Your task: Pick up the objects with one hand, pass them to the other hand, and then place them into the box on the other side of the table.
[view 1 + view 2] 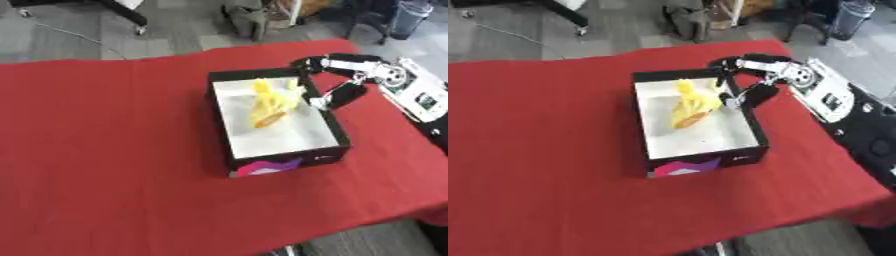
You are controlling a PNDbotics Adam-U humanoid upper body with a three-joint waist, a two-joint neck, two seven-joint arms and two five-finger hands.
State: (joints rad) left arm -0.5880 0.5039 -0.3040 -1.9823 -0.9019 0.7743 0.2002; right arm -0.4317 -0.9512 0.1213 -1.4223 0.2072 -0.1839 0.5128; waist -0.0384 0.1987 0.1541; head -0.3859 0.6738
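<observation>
- Right hand (337, 95) curled at black box's (337, 134) far right rim; holding anything: cannot tell.
- Yellow object (273, 104) inside box.
- Bare red tablecloth (105, 150) left.
- Box-front graphic unreadable.

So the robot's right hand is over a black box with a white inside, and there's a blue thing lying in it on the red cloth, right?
Not quite: the thing in the box is yellow, not blue, as the left eye view shows. The rest holds: the right hand reaches over the far right corner of the black box with its white inside, which stands on the red cloth.
</observation>
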